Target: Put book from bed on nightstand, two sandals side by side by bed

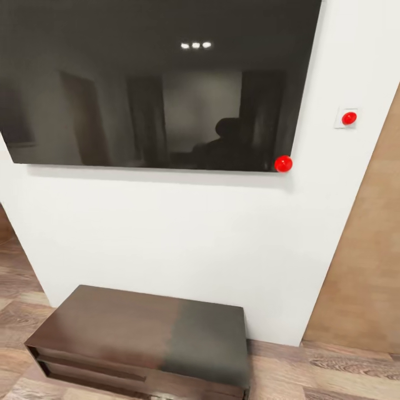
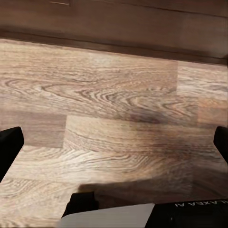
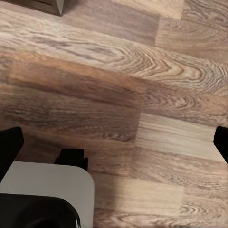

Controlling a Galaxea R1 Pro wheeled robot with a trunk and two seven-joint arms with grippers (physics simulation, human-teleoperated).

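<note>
— Bedroom wall (image 1: pixel 183 233) filling the head view, white, carrying a wide black screen (image 1: pixel 155 83) with a red knob (image 1: pixel 283 164) at its lower right corner. Showing any book, bed or sandals?

— Showing none of them at this moment. Seeing a second red button (image 1: pixel 349 118) on a small white plate just beside the screen's right edge, and a tan panel (image 1: pixel 366 261) running down the wall's right side.

— Standing below the screen?

— Sitting against the wall's foot on the wood-plank floor (image 1: pixel 328 372): a low dark brown bench (image 1: pixel 139 339) with drawer fronts, glossy top, bearing no lamp.

— Reporting the left gripper (image 2: pixel 114 142)?

— Hanging over bare floor planks (image 2: pixel 118 95), fingertips (image 2: pixel 8 147) spread wide to both edges of the left wrist view, grasping nothing. Dark wooden furniture base (image 2: pixel 123 23) running along the far planks.

— And the right gripper (image 3: pixel 114 147)?

— Likewise released, fingertips (image 3: pixel 9 147) far apart, nothing between them, pointing down at floor boards (image 3: pixel 142 71). Catching a dark furniture corner (image 3: pixel 42 5) at the far edge, and part of the robot's own pale grey body (image 3: pixel 47 190) close by.
</note>
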